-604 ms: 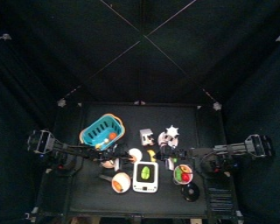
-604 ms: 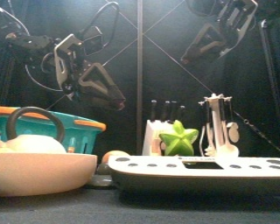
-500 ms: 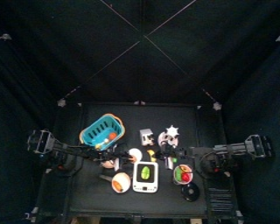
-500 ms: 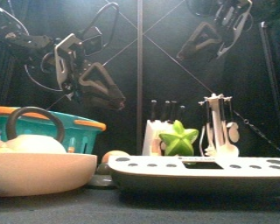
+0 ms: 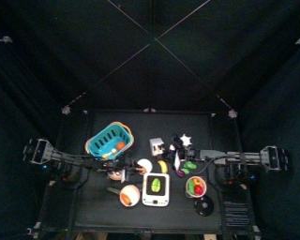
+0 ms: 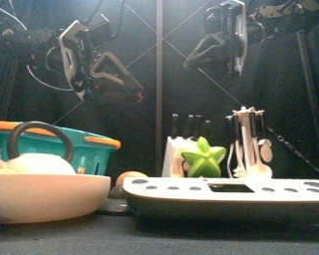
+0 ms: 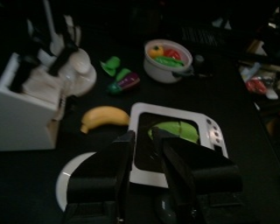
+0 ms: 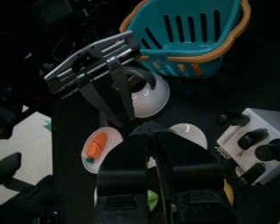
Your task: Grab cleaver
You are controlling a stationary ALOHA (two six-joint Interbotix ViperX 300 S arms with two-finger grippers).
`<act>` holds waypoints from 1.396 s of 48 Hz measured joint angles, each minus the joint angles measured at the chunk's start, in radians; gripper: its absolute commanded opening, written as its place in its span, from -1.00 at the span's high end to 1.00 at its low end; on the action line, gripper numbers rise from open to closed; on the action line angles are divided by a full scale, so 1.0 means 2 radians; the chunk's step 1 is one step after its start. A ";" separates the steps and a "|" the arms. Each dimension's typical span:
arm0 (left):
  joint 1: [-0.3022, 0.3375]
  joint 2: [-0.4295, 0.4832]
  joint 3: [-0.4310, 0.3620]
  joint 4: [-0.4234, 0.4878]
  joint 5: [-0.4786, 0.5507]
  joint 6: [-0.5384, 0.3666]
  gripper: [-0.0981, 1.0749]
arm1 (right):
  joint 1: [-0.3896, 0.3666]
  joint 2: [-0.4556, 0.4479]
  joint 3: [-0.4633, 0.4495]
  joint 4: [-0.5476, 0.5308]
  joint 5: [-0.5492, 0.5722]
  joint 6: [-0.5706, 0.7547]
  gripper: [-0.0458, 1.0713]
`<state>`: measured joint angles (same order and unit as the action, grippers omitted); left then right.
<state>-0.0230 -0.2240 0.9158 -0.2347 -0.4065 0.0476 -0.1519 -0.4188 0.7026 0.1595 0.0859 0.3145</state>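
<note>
Teal basket (image 5: 109, 141) sits at about 10 o'clock on the black table (image 5: 221, 155), seen from above. That's the easiest landmark. At 12 o'clock there's a white block (image 5: 157, 145) with black handles poking out of it. The white spiky star (image 5: 184, 141) is at roughly 1 o'clock.

The cleaver is honestly hard to pick out. From the front, a pale flat piece (image 6: 263, 154) leans right against the star's tall white stem, at its 3 o'clock side. That's my best read for it, but I can't say for sure. Nothing is touching it either way.

A white tray (image 5: 156, 190) with a green thing in it is down at 6 o'clock. A bowl with something orange (image 5: 127, 195) is at 7 o'clock, and a small bowl of red and green bits (image 5: 197, 187) is at 4 o'clock. A banana (image 7: 98, 116) lies between the block and the tray.

The left gripper (image 7: 154, 144) is spread wide with nothing between its jaws. Its own camera looks down over the tray. The right gripper (image 8: 160, 140) is pinched nearly together and is also empty, with white bowls and the basket beyond it in its camera.

From the front, both arms hang up in the air behind the stuff, well clear of the tabletop, left one at 10 o'clock and right one at 1 o'clock.
</note>
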 measured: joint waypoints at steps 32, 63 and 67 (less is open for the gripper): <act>0.058 -0.092 0.061 0.008 0.021 -0.001 -0.33 | -0.033 0.154 -0.208 0.005 0.262 0.003 0.26; 0.057 -0.094 0.062 0.006 0.021 -0.002 -0.33 | 0.041 0.200 -0.268 -0.270 0.414 0.255 -0.06; 0.057 -0.094 0.063 0.005 0.021 -0.002 -0.33 | 0.044 0.205 -0.268 -0.279 0.414 0.264 -0.24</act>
<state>0.0905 -0.4126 1.0416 -0.2240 -0.3636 0.0445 -0.0629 -0.0092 0.1672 -0.3988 0.9143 0.8422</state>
